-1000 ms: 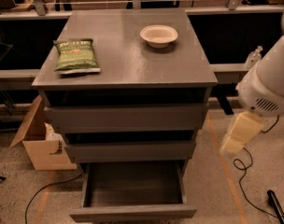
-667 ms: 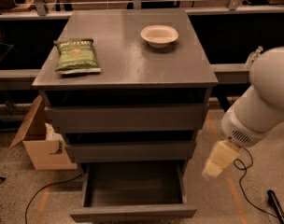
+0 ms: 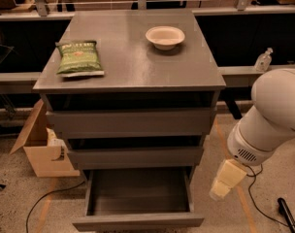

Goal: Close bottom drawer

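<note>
The grey cabinet (image 3: pixel 133 76) has three handleless drawers. The bottom drawer (image 3: pixel 138 221) is pulled far out toward me, with its slim front panel at the lower edge of the view and its inside bare. The two drawers above it are nearly flush with the cabinet. My white arm (image 3: pixel 271 118) comes in from the right. Its cream-coloured gripper (image 3: pixel 224 179) hangs low, just right of the open bottom drawer's right side and apart from it.
A green chip bag (image 3: pixel 78 58) and a white bowl (image 3: pixel 165 36) lie on the cabinet top. An open cardboard box (image 3: pixel 40 149) stands on the floor at the left. Cables run across the floor on both sides. A clear bottle (image 3: pixel 263 60) stands on a ledge behind.
My arm has swung down and to the left, bringing the gripper from beside the middle drawer to beside the open bottom drawer. The drawer has not moved.
</note>
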Controlling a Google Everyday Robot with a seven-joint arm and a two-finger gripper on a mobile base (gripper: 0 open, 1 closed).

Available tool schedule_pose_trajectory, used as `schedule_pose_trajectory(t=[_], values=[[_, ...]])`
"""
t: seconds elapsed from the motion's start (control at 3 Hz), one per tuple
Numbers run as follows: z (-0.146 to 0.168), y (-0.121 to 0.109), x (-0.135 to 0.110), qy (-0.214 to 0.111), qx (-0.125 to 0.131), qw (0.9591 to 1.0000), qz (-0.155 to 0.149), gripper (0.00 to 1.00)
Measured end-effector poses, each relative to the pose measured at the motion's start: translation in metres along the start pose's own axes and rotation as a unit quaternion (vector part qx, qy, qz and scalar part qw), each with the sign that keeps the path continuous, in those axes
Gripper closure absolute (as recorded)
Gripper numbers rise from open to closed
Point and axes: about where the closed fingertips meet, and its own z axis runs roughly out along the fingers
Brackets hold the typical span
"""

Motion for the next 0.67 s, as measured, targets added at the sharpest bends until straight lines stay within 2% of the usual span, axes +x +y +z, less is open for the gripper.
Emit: schedule_pose_trajectory(t=[0.33,0.67], values=[[0.040,-0.001,0.005,0.009,-0.010,0.9994,0.031,0.00],[0.107,-0.003,0.019,0.020,-0.024,0.9953,0.092,0.00]])
